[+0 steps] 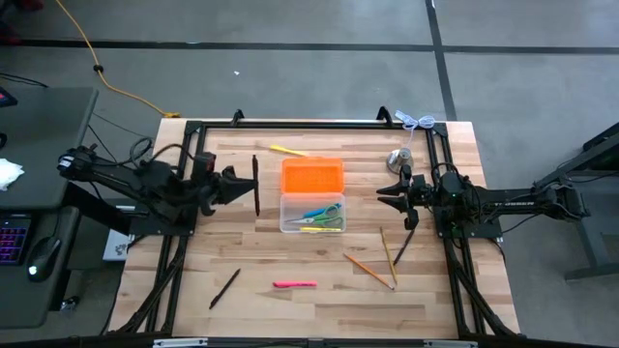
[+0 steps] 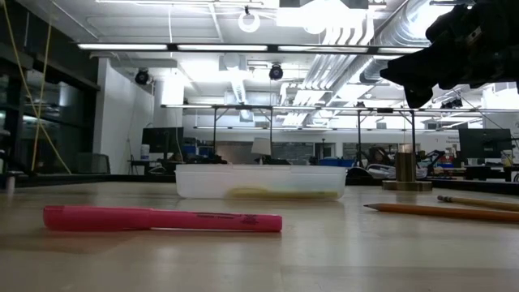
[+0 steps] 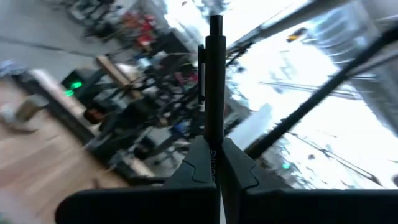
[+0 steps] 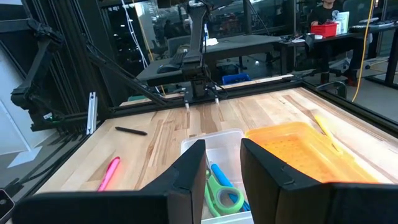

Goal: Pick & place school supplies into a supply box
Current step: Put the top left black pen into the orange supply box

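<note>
The supply box (image 1: 311, 211) sits in the middle of the wooden worktop (image 1: 251, 309). Its orange lid (image 1: 312, 176) lies open flat on the far side. Inside the clear part are green scissors (image 1: 325, 212), a blue pen and a yellow pen.

More supplies lie around it. A yellow pen (image 1: 288, 151) is behind the lid. A pink marker (image 1: 294, 284) and a black pen (image 1: 224, 288) lie on the near side. Wooden pencils (image 1: 379, 263) lie near the right side. A silver bell (image 1: 399, 159) stands at the far right.

The room beyond is big, with bright ceiling lights, pipes and desks.

The low view shows the pink marker up close. The left wrist view shows the left pincer (image 3: 214, 167) squeezed tight on a black pen (image 3: 214, 93) that sticks straight out. From above, the left pincer (image 1: 250, 186) is just left of the box.

The right pincer (image 1: 387, 191) hangs to the right of the box, its fingers apart and holding nothing. Its own view looks down into the box at the scissors.
</note>
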